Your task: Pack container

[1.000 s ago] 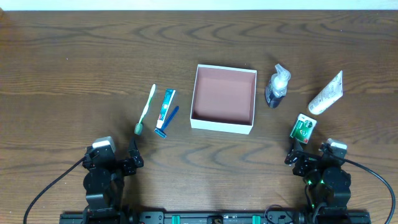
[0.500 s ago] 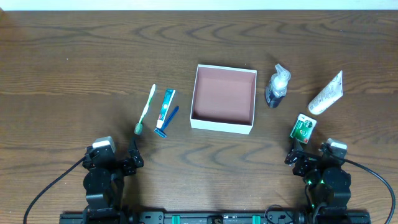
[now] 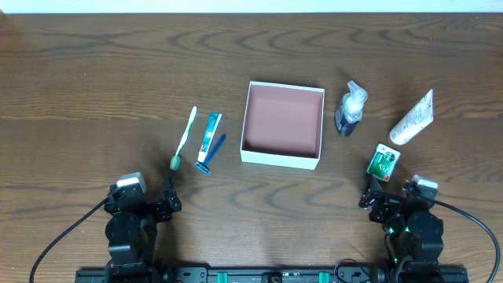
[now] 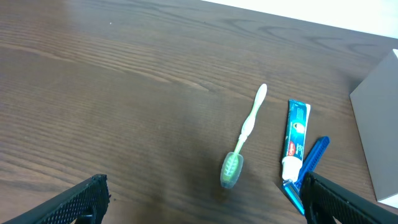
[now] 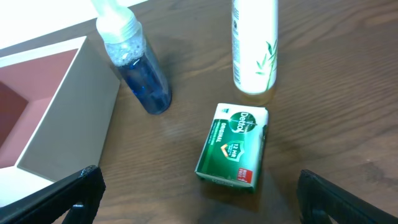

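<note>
The container (image 3: 283,124), a shallow square box with white walls and a pink-brown inside, stands mid-table with nothing in it; its wall shows in the left wrist view (image 4: 379,130) and in the right wrist view (image 5: 68,124). Left of it lie a green toothbrush (image 3: 184,138), a toothpaste tube (image 3: 210,135) and a blue razor (image 3: 212,155). Right of it are a blue pump bottle (image 3: 350,110), a white tube (image 3: 413,118) and a green soap box (image 3: 383,162). My left gripper (image 3: 168,198) is open and empty below the toothbrush (image 4: 244,137). My right gripper (image 3: 387,196) is open and empty just below the soap box (image 5: 234,146).
Both arm bases sit at the table's front edge, the left (image 3: 126,224) and the right (image 3: 413,228). A white strip runs along the table's far edge (image 3: 251,6). Cables trail from each arm.
</note>
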Tool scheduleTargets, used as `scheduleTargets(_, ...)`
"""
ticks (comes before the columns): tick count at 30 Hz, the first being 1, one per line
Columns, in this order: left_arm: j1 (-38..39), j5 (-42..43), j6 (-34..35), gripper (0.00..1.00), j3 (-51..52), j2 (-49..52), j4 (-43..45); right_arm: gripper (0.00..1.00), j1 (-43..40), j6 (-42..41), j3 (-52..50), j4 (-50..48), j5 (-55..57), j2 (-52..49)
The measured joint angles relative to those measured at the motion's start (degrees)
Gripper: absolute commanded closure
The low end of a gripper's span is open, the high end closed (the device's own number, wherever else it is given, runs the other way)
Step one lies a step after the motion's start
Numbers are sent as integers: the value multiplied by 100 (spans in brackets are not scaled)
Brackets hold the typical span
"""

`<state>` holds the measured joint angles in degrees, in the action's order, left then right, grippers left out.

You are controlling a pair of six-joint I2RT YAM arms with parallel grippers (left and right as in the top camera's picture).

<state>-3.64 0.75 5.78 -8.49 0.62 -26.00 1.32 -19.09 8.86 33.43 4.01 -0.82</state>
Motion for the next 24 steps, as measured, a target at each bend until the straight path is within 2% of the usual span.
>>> scheduleTargets(10, 0, 0, 0, 2, 0, 0, 0, 1, 0, -326, 9, -280, -988, -31)
scheduleTargets(13, 0, 0, 0, 2, 0, 0, 2, 1, 0, -323, 258, -321, -1211, -332)
scheduleTargets(17, 0, 17, 0, 2, 0, 0, 9, 1, 13, -238, 1241, -166, -1419, -1281)
scheduleTargets(20, 0, 17, 0, 2, 2, 0, 11, 1, 61, -79, 2396, 199, -1506, -2411)
scheduleTargets(24, 0, 20, 0, 2, 2, 0, 15, 1, 210, 238, 4019, 1193, -1530, -4124)
